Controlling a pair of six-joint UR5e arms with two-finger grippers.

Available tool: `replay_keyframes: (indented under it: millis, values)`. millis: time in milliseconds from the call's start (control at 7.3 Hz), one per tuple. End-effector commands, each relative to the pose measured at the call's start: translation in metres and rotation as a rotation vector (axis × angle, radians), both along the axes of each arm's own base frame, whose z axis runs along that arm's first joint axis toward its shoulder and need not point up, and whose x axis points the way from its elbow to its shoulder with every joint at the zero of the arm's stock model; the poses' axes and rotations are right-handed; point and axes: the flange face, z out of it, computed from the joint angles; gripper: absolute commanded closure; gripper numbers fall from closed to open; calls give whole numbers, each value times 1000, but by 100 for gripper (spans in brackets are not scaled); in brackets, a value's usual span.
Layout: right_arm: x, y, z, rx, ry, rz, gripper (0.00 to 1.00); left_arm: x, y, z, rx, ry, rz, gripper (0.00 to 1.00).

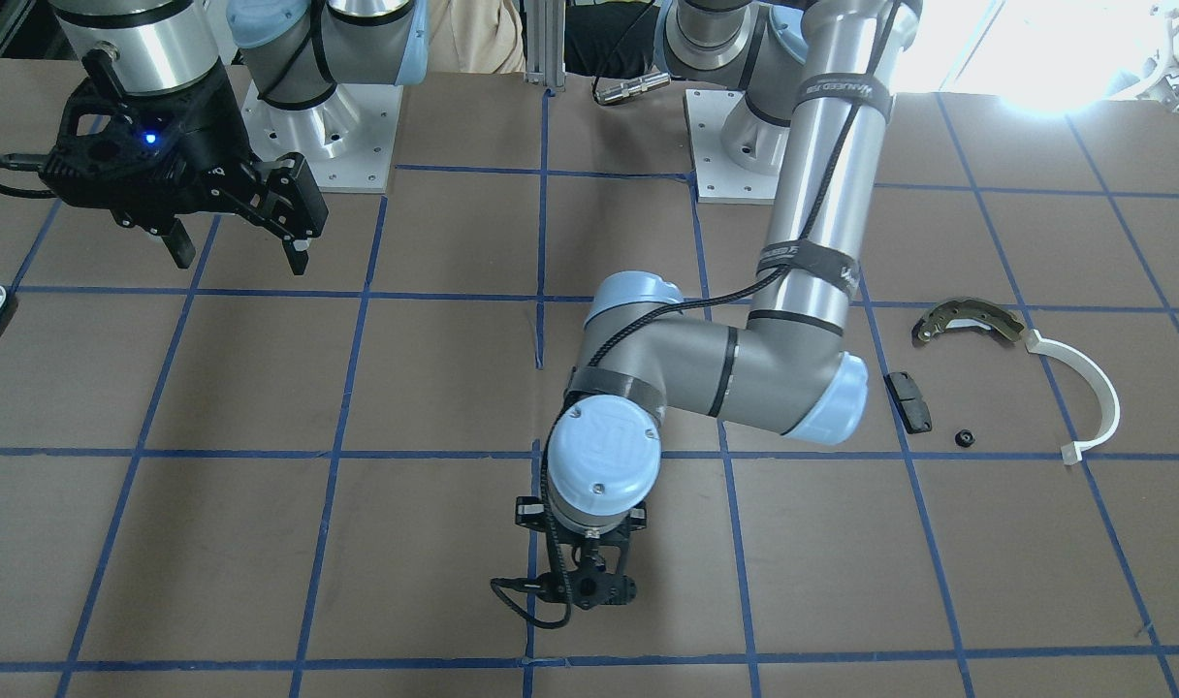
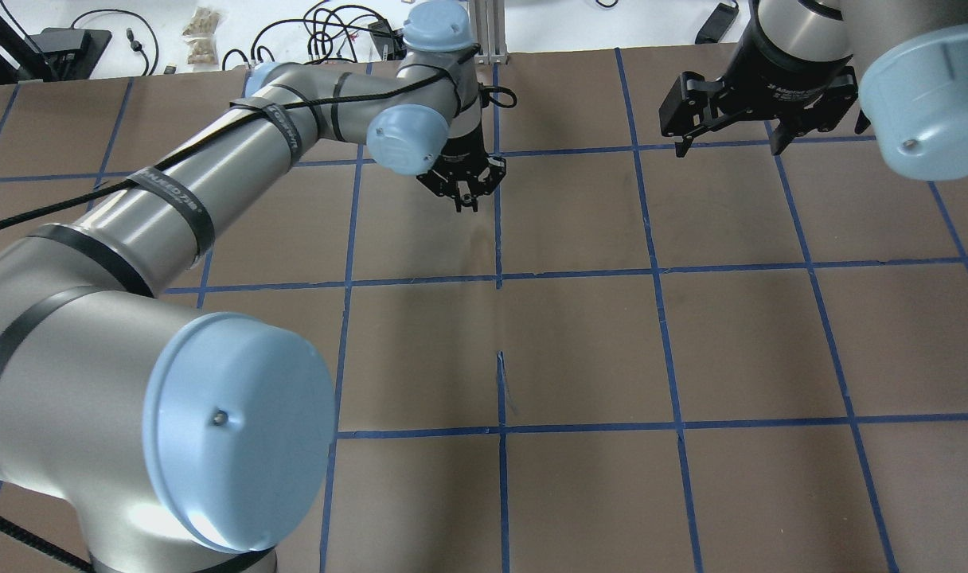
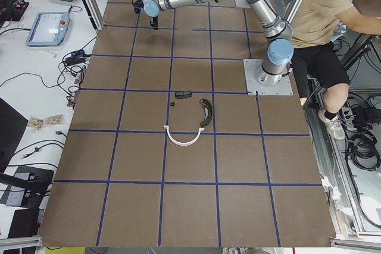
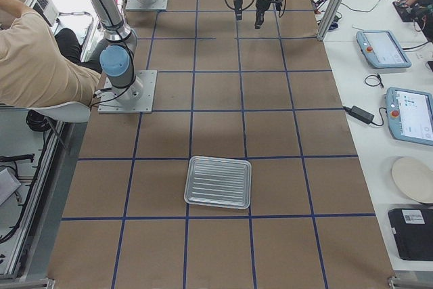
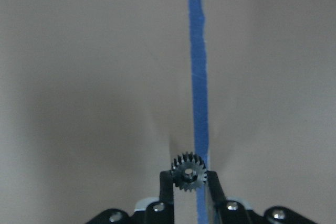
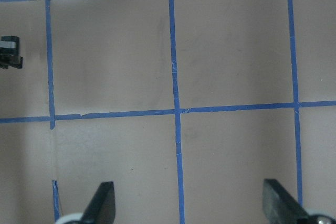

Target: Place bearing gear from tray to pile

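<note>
Metal gear (image 5: pixel 189 171): small and toothed, we see it pinched by its rim at the very tips of the left gripper (image 5: pixel 189 181)
Under it: bare brown table (image 5: pixel 105 77), with a blue tape line (image 5: pixel 198 77) just to the right in the wrist view
Left arm: reached out to the far middle of the table, well apart from both tray and pile
Tray (image 4: pixel 218 182): on the robot's right side, and we make out nothing in it
Pile: shoe (image 1: pixel 968 320), arc (image 1: pixel 1099 388), pad (image 1: pixel 909 400) and a tiny black round part (image 1: pixel 963 438), loosely grouped on the robot's left side
Right gripper (image 1: pixel 239 258): fingers spread wide, holding nothing, hovering on its own side
Stage: we judge the gear is mid-carry, the run to the pile not yet made
Slip risk: the hold is on teeth only, so a quick swing could twist the gear out
Drop risk: let go from too high, a round gear may roll clear of the pile
Contact risk: lowering too close could nudge the pad or the round part
</note>
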Motion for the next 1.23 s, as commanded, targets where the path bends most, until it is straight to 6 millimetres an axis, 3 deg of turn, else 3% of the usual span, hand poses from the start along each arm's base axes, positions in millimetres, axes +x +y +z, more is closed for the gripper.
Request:
replay_keyframes:
  millis: [0,137,411,685,821,958,1095]
  values:
    - [-1,0,0,2,1,-1,0,107,-8,48,49,-18,-46,100]
    - [-1,0,1,0,1,-1,0,166,-3,51,89,-63,-117,100]
    - [-1,0,1,0,0,-1,0,263,15,58,114,-88,-196,100]
    - [0,1,1,-1,0,1,0,381,32,47,141,-25,-223,100]
    - [0,1,1,-1,0,1,0,431,41,37,130,-3,-246,100]
    - [-1,0,1,0,0,0,0,477,54,29,101,-2,-260,100]
    - [-1,0,1,-1,0,-1,0,504,71,14,110,19,-262,100]
